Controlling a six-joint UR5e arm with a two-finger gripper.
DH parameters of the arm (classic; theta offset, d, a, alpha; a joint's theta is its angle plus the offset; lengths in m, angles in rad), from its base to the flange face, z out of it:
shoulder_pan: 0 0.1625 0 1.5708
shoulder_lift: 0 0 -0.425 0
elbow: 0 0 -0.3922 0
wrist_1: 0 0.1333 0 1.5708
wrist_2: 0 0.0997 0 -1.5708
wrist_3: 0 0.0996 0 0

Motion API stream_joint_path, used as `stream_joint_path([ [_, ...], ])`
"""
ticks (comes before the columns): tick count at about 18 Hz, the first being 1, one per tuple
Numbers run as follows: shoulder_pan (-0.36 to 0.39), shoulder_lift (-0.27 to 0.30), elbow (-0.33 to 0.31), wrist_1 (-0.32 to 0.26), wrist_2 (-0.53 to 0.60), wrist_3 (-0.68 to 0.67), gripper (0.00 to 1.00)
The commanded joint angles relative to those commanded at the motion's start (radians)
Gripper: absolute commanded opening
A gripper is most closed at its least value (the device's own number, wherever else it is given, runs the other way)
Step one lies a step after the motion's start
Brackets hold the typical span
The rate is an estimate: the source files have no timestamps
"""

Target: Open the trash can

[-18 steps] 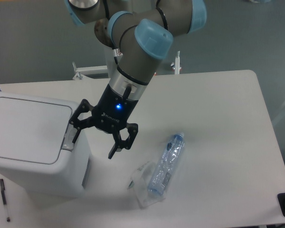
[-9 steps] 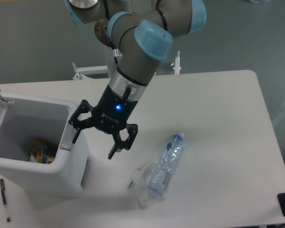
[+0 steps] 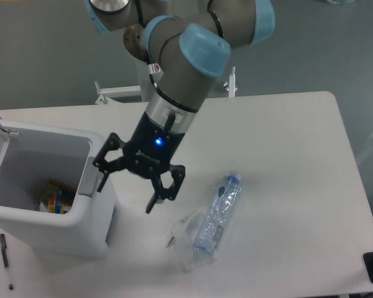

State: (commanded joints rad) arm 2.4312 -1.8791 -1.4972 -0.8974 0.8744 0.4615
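While the trash can (image 3: 50, 198) is sitting lid-up at the tabletop's left edge, the gripper (image 3: 128, 192) is hanging beside it, fingers spread wide.

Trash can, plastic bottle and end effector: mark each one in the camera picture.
trash can (image 3: 81, 239): camera view, on its white front wall.
plastic bottle (image 3: 219, 211): camera view, on the clear middle of its body.
end effector (image 3: 129, 189): camera view, midway between its two fingertips.
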Motion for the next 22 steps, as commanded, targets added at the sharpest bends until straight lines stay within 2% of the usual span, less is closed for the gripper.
stream_joint_path([
  [5, 0.11, -0.037, 0.011, -0.006, 0.008, 0.103, 1.0],
  [6, 0.126, -0.041, 0.026, -0.009, 0.053, 0.114, 1.0],
  [9, 0.124, -0.08, 0.066, -0.02, 0.317, 0.167, 1.0],
  [12, 0.121, -0.139, 0.104, -0.029, 0.426, 0.252, 1.0],
  [13, 0.121, -0.152, 0.123, -0.052, 0.443, 0.279, 1.0],
  [17, 0.123, -0.19, 0.224, -0.222, 0.515, 0.478, 1.0],
  [18, 0.123, -0.199, 0.242, -0.242, 0.549, 0.514, 1.0],
  [22, 0.131, -0.236, 0.284, -0.25, 0.6, 0.621, 1.0],
])
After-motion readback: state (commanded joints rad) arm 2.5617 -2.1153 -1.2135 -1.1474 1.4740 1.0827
